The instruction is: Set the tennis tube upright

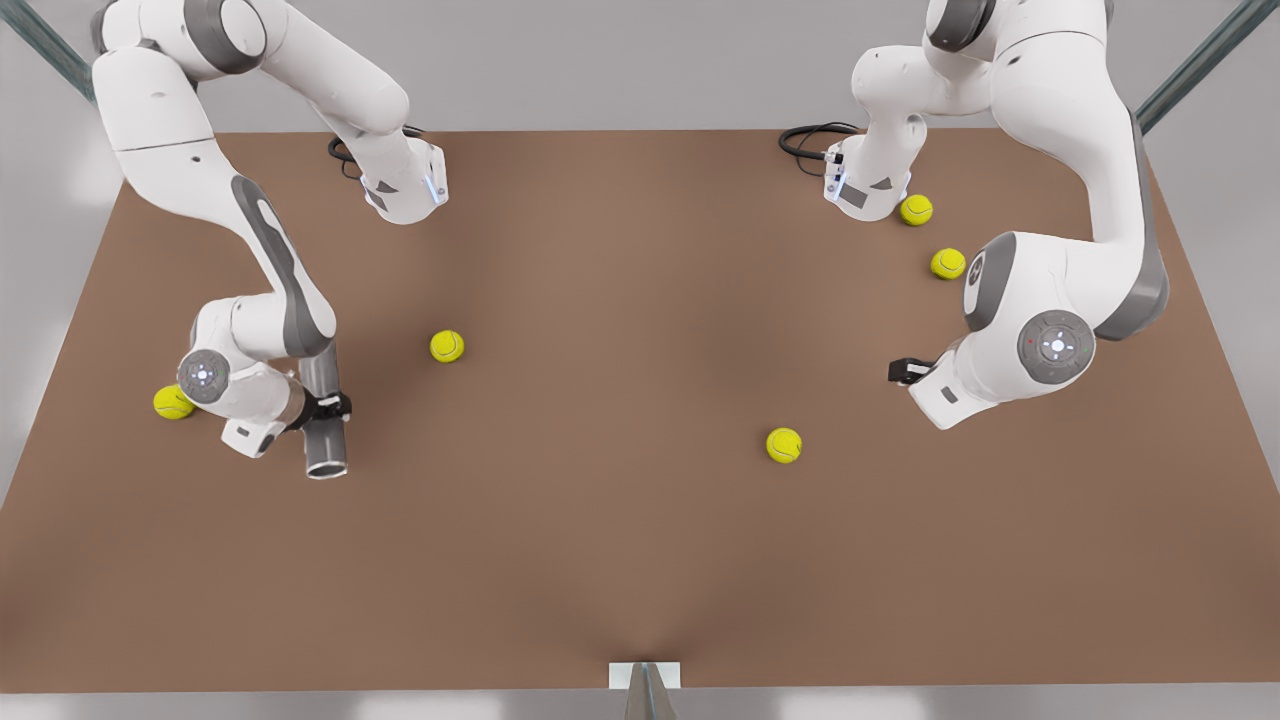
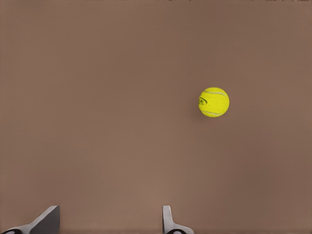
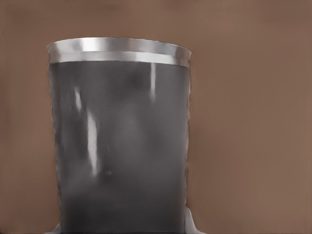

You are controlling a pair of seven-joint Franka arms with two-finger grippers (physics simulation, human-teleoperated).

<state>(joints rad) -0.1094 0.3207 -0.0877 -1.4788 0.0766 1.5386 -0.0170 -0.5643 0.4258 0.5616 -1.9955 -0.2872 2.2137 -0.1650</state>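
Grey metal tennis tube [image 1: 324,420]: lower left of the front view, held off-vertical, open rim toward the camera; its silver rim band [image 3: 117,51] shows in the right wrist view.
Right gripper [image 1: 325,407]: lower left of the front view, jaws clenched across the tube's middle.
Left gripper [image 1: 905,371]: right of centre in the front view, jaws released, fingertips [image 2: 168,219] spread above bare tabletop [image 1: 620,480]; arm waits.
Tennis balls: one [image 1: 784,445] lies near the left gripper, another [image 1: 173,402] sits behind the right arm's wrist.
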